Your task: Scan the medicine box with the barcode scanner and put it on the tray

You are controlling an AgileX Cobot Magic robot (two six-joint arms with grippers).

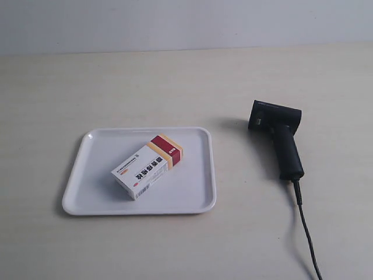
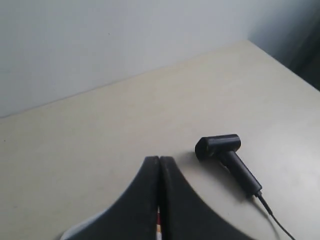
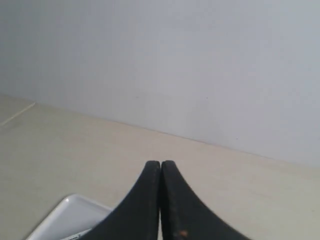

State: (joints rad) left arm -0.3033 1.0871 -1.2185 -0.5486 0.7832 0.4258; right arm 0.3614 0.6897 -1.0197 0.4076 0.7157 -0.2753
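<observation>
I am seeing the medicine box [image 1: 148,167] lying flat inside the tray [image 1: 84,192], askew to its rim, toward the table's [image 1: 186,81] front left. The barcode scanner [image 1: 280,135] is lying on its side, well apart, toward the right edge. Both the left gripper [image 2: 159,162] and right gripper [image 3: 160,167] are showing fingers pressed together, holding nothing.

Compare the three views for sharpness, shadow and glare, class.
Exterior view: sharp, even light; soft shadows beside the barcode scanner and medicine box, no glare on the tray. Left wrist view: scanner slightly soft, the hand blurred. Right wrist view: its hand similarly blurred.
</observation>
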